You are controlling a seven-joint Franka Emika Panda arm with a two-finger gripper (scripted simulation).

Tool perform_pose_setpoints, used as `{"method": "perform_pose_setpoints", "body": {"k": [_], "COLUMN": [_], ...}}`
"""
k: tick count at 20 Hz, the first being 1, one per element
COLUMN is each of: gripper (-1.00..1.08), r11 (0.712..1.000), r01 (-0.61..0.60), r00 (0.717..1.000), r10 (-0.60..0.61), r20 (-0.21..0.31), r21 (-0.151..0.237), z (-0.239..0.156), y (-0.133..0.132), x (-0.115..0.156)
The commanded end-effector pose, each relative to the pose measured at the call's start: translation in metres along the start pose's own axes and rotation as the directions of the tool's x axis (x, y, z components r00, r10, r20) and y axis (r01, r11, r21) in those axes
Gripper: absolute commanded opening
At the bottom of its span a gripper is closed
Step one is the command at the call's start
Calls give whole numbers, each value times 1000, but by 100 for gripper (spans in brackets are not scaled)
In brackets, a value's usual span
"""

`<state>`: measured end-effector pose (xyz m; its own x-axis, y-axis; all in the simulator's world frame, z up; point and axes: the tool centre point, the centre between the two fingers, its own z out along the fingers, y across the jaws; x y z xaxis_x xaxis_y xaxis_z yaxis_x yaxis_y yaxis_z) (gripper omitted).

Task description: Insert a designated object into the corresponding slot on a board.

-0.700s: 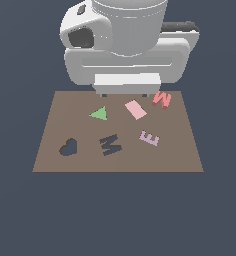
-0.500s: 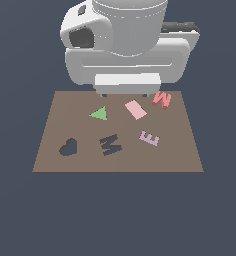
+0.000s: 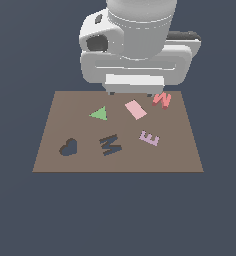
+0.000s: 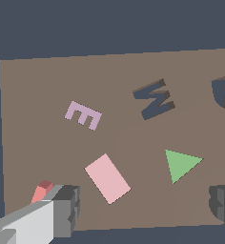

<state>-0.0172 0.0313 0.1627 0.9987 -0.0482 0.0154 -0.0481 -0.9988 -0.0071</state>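
The brown board [image 3: 55, 155] lies flat under the arm. A small red M, the designated object [image 3: 161, 99], rests near the board's back edge on the exterior view's right. Its dark M-shaped slot [image 3: 110, 144] sits near the board's middle front. In the wrist view my gripper [image 4: 143, 207] is open and holds nothing. One finger [image 4: 63, 209] stands just beside the red M [image 4: 42, 190], which is mostly hidden behind it. The other finger [image 4: 223, 202] is far off past the green triangle. The slot [image 4: 155, 98] shows empty.
On the board lie a pink rectangle [image 3: 135, 109], a green triangle [image 3: 99, 114] and a lilac E [image 3: 149, 138]. A dark heart-shaped cutout [image 3: 68, 147] is toward the exterior view's left. The bulky white hand [image 3: 135, 65] hides the middle of the board's back edge.
The arm has shifted a little toward the exterior view's right and slightly lower, closer to the red M. The pieces on the board have not moved.
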Motion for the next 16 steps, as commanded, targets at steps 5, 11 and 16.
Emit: {"method": "perform_pose_setpoints", "body": {"k": [5, 11, 16], "gripper": [100, 100, 100], "r11": [997, 984, 969], "r01": [-79, -176, -246], "r00": [997, 984, 969], "r10": [79, 176, 246], "r20": [3, 7, 9], "r21": [-2, -6, -8], "z": [25, 56, 79], "y": [-24, -56, -81], "x": [-25, -52, -70]}}
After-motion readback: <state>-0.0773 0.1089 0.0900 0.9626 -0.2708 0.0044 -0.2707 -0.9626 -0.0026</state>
